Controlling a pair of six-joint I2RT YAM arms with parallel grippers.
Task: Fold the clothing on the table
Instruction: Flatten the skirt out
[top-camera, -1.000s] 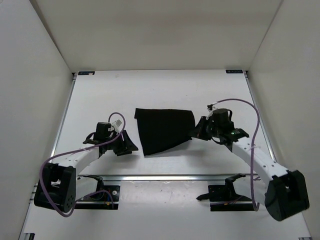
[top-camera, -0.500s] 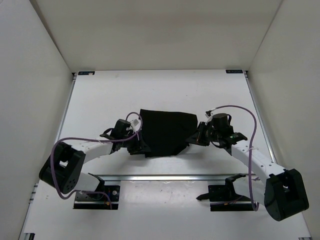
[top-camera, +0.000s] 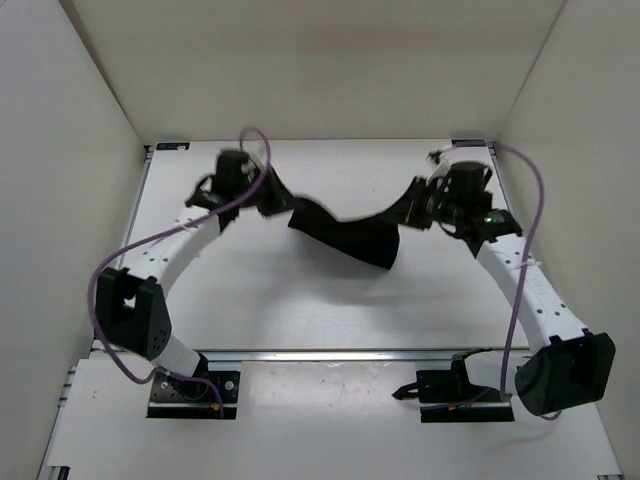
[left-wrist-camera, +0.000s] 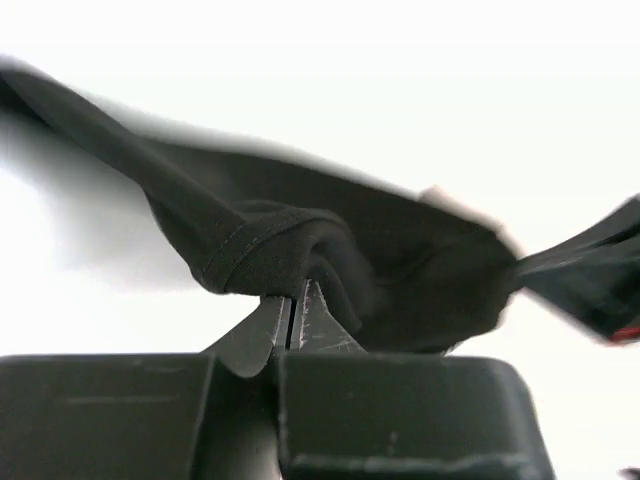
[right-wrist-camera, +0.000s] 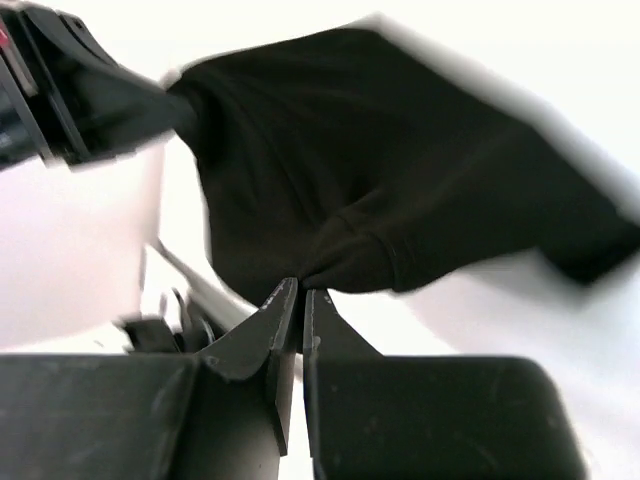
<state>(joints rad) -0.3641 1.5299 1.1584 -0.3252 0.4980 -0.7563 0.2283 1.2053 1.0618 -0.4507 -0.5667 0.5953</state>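
The black clothing (top-camera: 350, 233) hangs stretched between both grippers above the far half of the white table (top-camera: 300, 310), sagging in the middle. My left gripper (top-camera: 278, 200) is shut on the cloth's left corner; in the left wrist view its jaws pinch a hemmed fold of the clothing (left-wrist-camera: 270, 250). My right gripper (top-camera: 410, 205) is shut on the right corner, and the right wrist view shows the clothing (right-wrist-camera: 380, 190) bunched at its closed fingertips (right-wrist-camera: 285, 300), with the other gripper at upper left.
White walls stand on the left, right and far sides of the table. Metal rails run along the table's left edge (top-camera: 125, 260) and near edge (top-camera: 330, 352). Purple cables loop over both arms.
The left gripper closed on the cloth's left edge. Both arms then lifted the clothing off the table and carried it toward the far side, where it now hangs between them.
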